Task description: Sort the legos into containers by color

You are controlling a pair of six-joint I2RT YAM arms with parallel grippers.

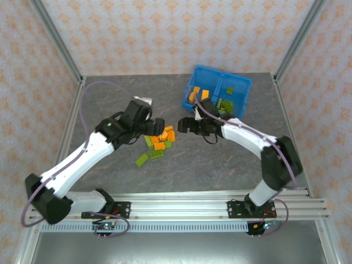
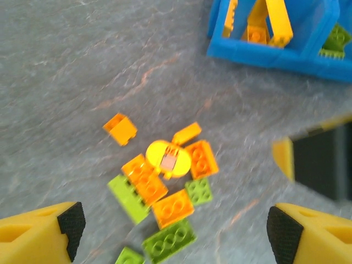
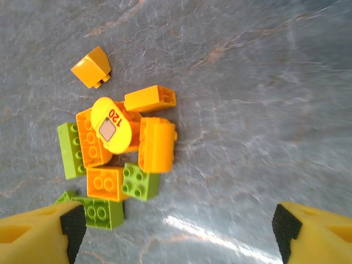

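Legos (image 1: 159, 140) in orange and lime green are lying in a loose heap near the middle of the grey, stone-patterned bench (image 1: 203, 170), with two robot arms reaching in from either side. The left claw (image 1: 157, 125) is hovering at the heap's left edge, spread wide and gripping nothing. Its wrist camera is looking down past a yellow fingertip (image 2: 55, 231) onto the pile. The right claw (image 1: 185, 125) is hanging just beside the heap's right edge, likewise spread wide and empty, one of its black pads (image 3: 71, 223) showing at the edge of its wrist view of the same bricks.

A yellow rounded piece (image 3: 110, 125) marked 120 is resting on top of the orange bricks, and one orange brick (image 3: 92, 67) is sitting slightly apart from them. Two green bricks (image 1: 142, 159) are lying off the heap toward the near edge.

Beyond the right claw, the bright blue bin (image 1: 220, 74) is standing at an angle on the far right of the bench. Its left compartment (image 1: 204, 80) is holding several orange pieces (image 1: 195, 94), while its right compartment (image 1: 240, 88) is holding lime green pieces (image 1: 226, 103), with the central wall running between them.
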